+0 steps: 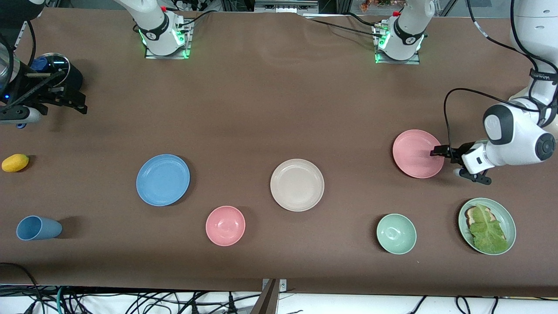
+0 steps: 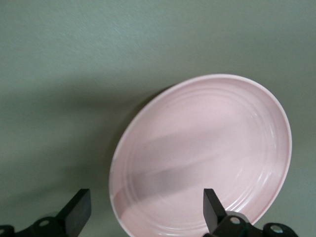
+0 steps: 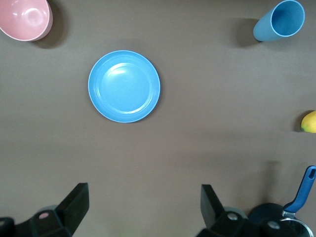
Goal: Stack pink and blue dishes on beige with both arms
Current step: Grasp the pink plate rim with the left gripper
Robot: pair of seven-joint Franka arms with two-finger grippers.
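Front view first: the left arm comes in low from its end of the table, forearm bent level, and the left gripper [image 1: 441,151] sits right at the rim of the pink plate [image 1: 417,153], fingers spread with the rim between them, not pinched. That pink plate lies flat toward the left arm's end. The beige plate [image 1: 297,185] is mid-table, flat and bare, and the blue plate [image 1: 163,179] lies beside it toward the right arm's end, well apart. The right gripper [image 1: 78,104] hangs up high over the table's edge at the right arm's end, waiting. Nearer the camera sit a pink bowl [image 1: 225,225], a green bowl [image 1: 396,233], a green plate with lettuce [image 1: 505,220] and an upright blue cup [image 1: 38,228]; a yellow fruit [image 1: 15,162] lies by the edge.

Left wrist view: two black fingers [image 2: 78,213] stand wide apart, and the pink plate [image 2: 207,153] fills the view, glossy, with faint rings; one finger overlaps its rim.

Right wrist view: fingers [image 3: 75,203] spread wide, nothing between them, looking down on the blue plate [image 3: 124,86], smooth, with a raised rim.
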